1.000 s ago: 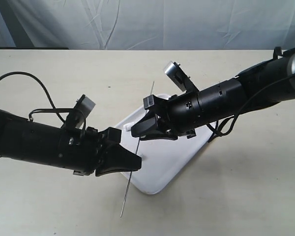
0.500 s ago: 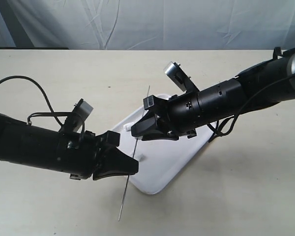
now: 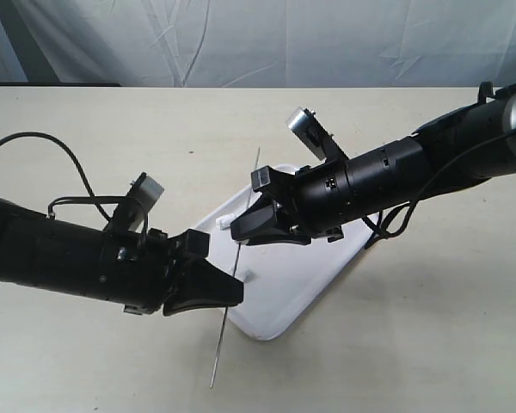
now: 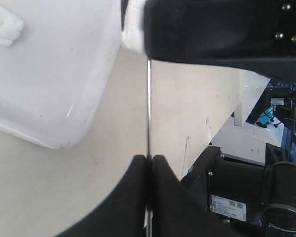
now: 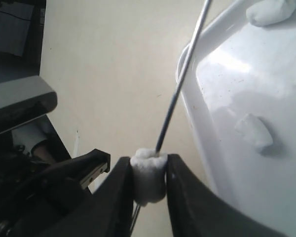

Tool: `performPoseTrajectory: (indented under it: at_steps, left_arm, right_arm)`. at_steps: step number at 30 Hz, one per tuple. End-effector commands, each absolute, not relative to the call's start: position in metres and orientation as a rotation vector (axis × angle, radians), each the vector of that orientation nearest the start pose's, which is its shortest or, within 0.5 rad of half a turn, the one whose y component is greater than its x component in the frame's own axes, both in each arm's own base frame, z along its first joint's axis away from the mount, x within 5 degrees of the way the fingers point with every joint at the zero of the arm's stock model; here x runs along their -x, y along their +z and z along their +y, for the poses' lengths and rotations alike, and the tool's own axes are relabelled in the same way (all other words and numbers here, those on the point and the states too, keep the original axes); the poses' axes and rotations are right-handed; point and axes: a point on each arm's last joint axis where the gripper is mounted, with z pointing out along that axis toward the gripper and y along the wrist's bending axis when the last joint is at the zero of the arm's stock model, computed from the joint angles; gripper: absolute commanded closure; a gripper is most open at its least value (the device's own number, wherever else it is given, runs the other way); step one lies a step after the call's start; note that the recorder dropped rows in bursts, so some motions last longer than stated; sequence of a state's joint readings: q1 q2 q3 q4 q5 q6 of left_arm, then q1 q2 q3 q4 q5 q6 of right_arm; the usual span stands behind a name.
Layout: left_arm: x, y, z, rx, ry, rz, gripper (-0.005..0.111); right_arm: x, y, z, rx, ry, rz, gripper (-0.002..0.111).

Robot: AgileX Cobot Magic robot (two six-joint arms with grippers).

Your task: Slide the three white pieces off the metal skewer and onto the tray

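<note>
The thin metal skewer (image 3: 226, 320) slants over the near left edge of the white tray (image 3: 297, 284). My left gripper (image 3: 238, 295) is shut on its lower part; in the left wrist view the fingers (image 4: 163, 197) pinch the rod (image 4: 148, 108). Higher up the rod, my right gripper (image 3: 234, 232) is shut on one white piece (image 5: 149, 178), which the skewer (image 5: 180, 84) passes through. Two white pieces (image 5: 271, 11) (image 5: 254, 131) lie loose on the tray (image 5: 237, 79). In the exterior view they are at the far left rim (image 3: 224, 222) and near the skewer (image 3: 249, 275).
The tray rests on a beige tabletop (image 3: 430, 327) with a pale curtain behind. Both black arms converge over the tray's left side, with the left arm's cable (image 3: 60, 151) looping above the table. Dark equipment (image 4: 237, 192) shows beyond the table edge in the left wrist view.
My left gripper has drawn back a little toward the near left, taking the skewer with it. The right gripper has stayed where it was, still closed on the white piece.
</note>
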State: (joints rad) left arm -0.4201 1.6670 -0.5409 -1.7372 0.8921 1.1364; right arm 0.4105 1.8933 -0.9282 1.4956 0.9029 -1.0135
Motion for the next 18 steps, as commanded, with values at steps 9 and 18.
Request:
performPoseTrajectory:
  at_steps: [9,18]
  left_arm:
    - [-0.135,0.132,-0.168,-0.208,-1.688,2.750,0.107]
    - [-0.102,0.123,-0.156,-0.214,-1.758,2.831,0.107]
  right_arm:
    - [-0.295,0.147,0.193,0.324,1.217,2.579,0.086]
    - [-0.317,0.157,0.191,0.354,1.013,2.531,0.086]
